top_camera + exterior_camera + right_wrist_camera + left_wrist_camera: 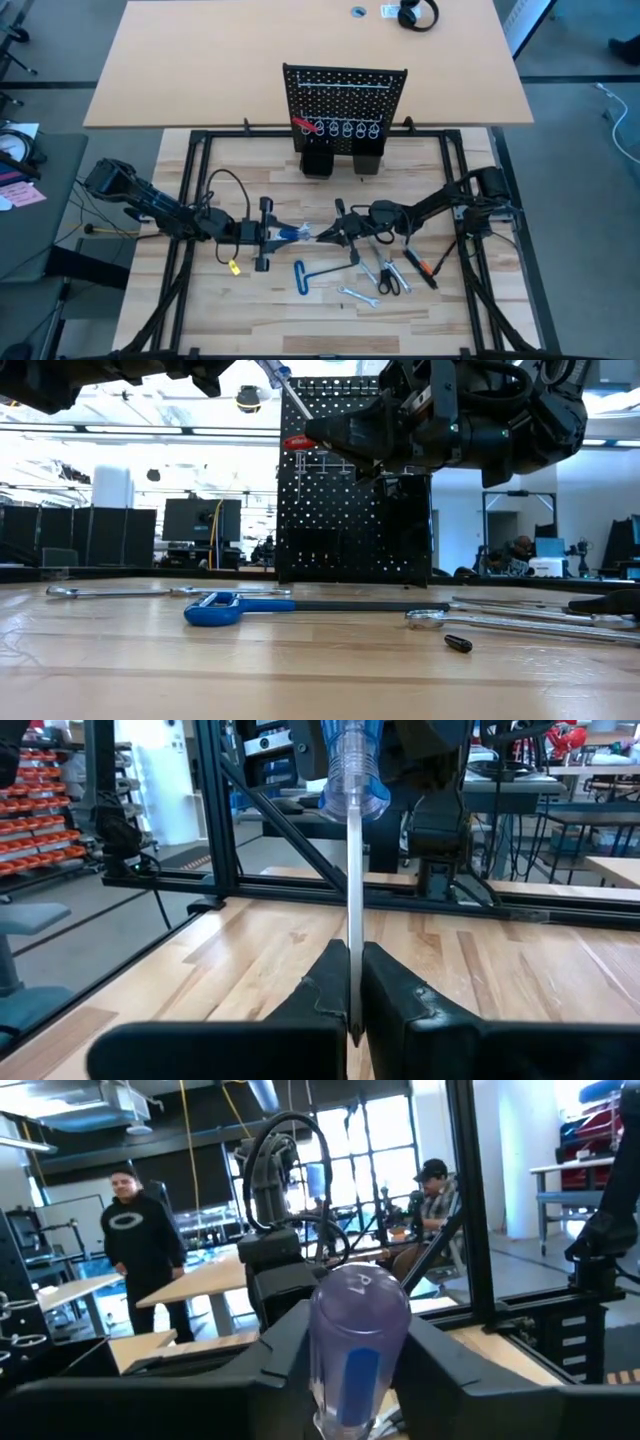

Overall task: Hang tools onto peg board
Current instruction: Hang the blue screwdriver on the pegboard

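Screwdriver [300, 233] is up off the desk [200, 300], held slanted between my two hands mid-desk, long axis running left-right: blue clear handle toward my left side, shaft tip toward my right. My right hand [354, 1010] is pressed together on the bare shaft, pinching it near the tip. My left hand [355, 1370] sits around the handle end, fingers either side of it and close; can't tell if they actually grip or are just loose around it. So it looks like a handover, both hands equally near the tool.

Peg board [345, 105] stands upright at the far edge, well apart from the screwdriver, with a red-handled tool [304, 124] already on the row of ring hooks. To hang it the shaft would need to point down, so the slanted axis has to turn.

Both arms reach inward well above the desk, wrists roughly level, facing each other.

Left on the desk near me: blue T-key [303, 276], wrenches [358, 297], scissors [392, 280], orange-and-black tool [421, 267]
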`<state>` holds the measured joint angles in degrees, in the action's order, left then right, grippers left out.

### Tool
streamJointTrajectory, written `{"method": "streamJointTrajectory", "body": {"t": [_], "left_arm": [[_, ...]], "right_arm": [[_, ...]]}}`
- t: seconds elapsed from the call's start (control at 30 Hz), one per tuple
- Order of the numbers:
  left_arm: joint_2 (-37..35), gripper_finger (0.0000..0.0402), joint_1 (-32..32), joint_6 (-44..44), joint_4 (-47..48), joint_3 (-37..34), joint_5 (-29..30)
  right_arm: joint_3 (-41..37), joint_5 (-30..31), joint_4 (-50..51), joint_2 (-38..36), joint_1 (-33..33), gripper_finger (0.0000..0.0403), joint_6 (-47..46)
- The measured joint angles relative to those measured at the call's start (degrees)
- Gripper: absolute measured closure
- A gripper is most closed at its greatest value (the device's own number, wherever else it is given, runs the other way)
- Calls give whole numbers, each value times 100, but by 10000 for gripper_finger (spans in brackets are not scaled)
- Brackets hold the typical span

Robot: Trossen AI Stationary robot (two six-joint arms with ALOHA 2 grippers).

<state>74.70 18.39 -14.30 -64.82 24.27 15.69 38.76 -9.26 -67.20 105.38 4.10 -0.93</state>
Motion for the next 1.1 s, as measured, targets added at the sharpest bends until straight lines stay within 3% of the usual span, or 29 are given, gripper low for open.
{"method": "streamJointTrajectory", "body": {"t": [0.2,0.47,0.6,0.7,0.77,0.93,1.1], "left_arm": [[-4,320,-57,270,659,254,219],[4,320,-486,-3,4554,2334,337],[0,320,-892,-214,5861,3362,667],[-4,320,-1104,-227,6785,3956,1030],[-9,320,-1114,-76,7542,4244,1443],[-77,320,-830,963,8968,4287,2154],[-81,320,-245,1637,9143,3759,3303]], "right_arm": [[2,24,306,-9,-78,341,-172],[7,108,3058,-1020,-424,245,-243],[7,1333,3962,-1583,-311,231,-292],[7,2688,3887,-1729,-57,236,13],[7,3269,3454,-1705,59,246,364],[262,3362,2655,-1613,-304,293,1226],[972,3482,2593,-1406,-916,372,1438]]}}
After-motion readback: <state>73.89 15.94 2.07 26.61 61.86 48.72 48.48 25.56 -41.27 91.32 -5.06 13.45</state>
